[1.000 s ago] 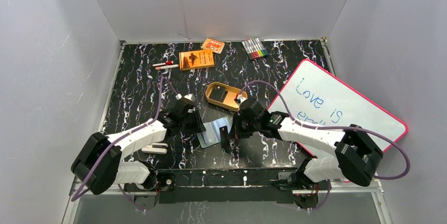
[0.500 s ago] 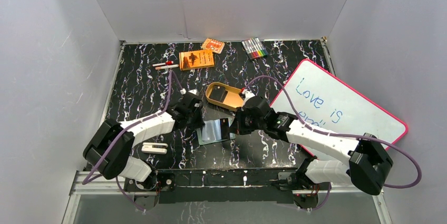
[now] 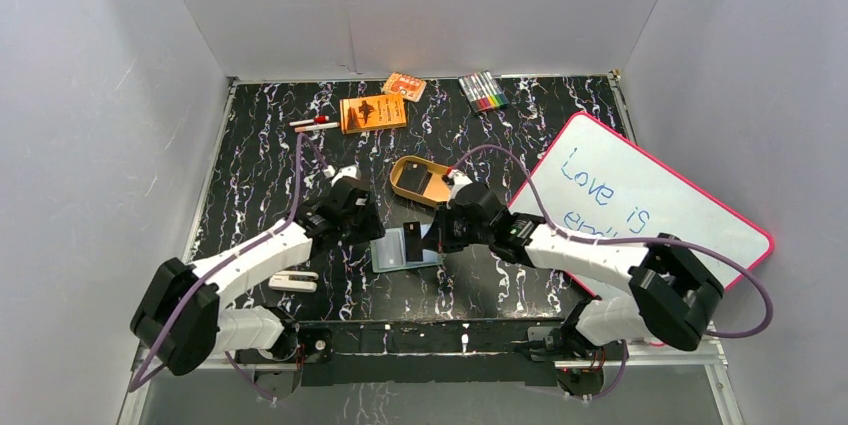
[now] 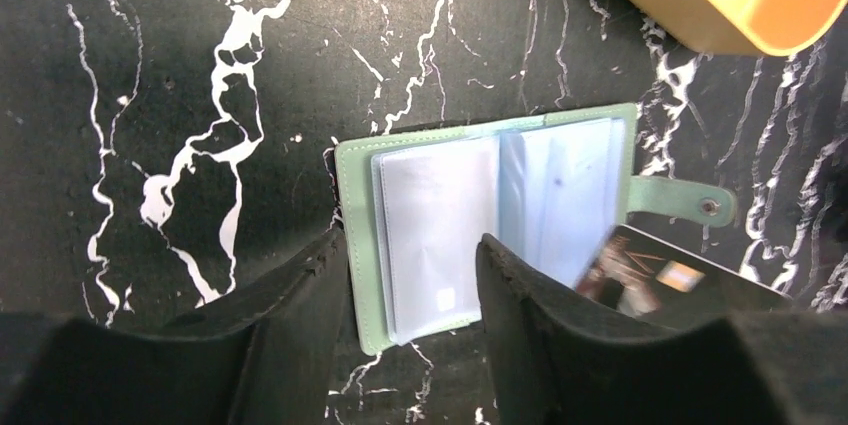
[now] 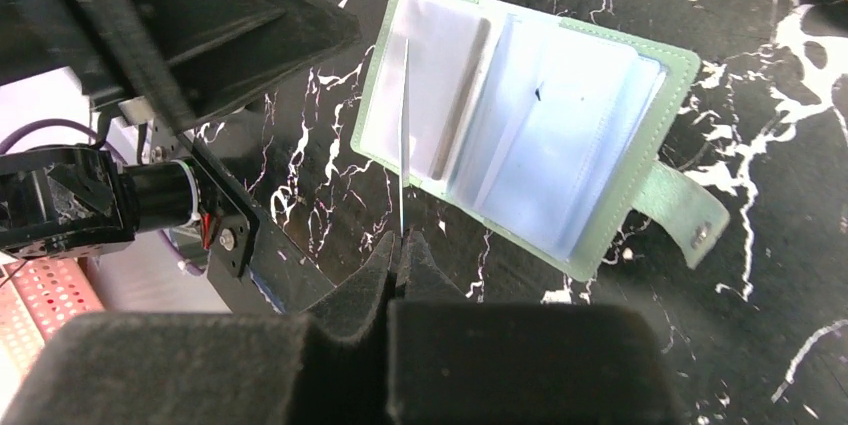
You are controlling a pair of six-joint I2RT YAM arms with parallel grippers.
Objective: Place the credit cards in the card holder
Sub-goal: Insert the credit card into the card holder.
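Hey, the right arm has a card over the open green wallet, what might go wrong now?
The right gripper pinches the credit card by one end, edge-on above the card holder; it may miss a sleeve opening and skid over the plastic. The left gripper is open, gripping nothing, so a push could slide the holder.

We see a black tabletop [image 3: 255, 175] veined with white marbling, spread beneath the left end effector [image 3: 375, 237] and the right end effector [image 3: 432, 235]. Plain pale grey walls box it in: a back wall [image 3: 400, 5] beyond both, a left wall [image 3: 90, 145] outward of the left one, a right wall [image 3: 760, 95] outward of the right. The light is soft and even. A dark rail [image 3: 480, 330] edges the tabletop by the arm bases.
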